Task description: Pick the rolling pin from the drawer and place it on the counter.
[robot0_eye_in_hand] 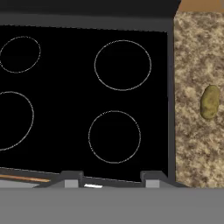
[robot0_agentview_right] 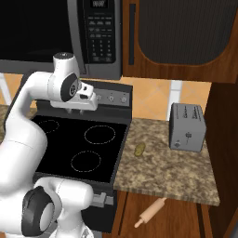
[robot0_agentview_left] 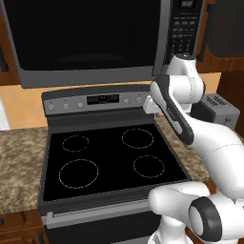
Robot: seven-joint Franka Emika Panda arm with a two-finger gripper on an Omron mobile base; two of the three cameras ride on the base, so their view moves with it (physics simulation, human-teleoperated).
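The rolling pin (robot0_agentview_right: 150,212), a slim tan rod, lies slanted in the open reddish-brown drawer (robot0_agentview_right: 186,218) under the counter (robot0_agentview_right: 172,172), low at the right of the right base view. My gripper (robot0_agentview_right: 74,111) hangs high over the back right part of the black stove top (robot0_agentview_right: 79,139), far up and left of the drawer. In the hand view my gripper (robot0_eye_in_hand: 112,181) looks straight down at the burners, its fingertips (robot0_eye_in_hand: 72,179) wide apart with nothing between them. The granite counter (robot0_eye_in_hand: 194,140) runs along the right of that view.
A small yellow-green lump (robot0_agentview_right: 139,149) (robot0_eye_in_hand: 210,101) lies on the counter near the stove edge. A grey toaster (robot0_agentview_right: 187,126) (robot0_agentview_left: 217,109) stands at the back of the counter. A microwave (robot0_agentview_left: 90,38) hangs above the stove. More counter (robot0_agentview_left: 19,162) lies left of the stove.
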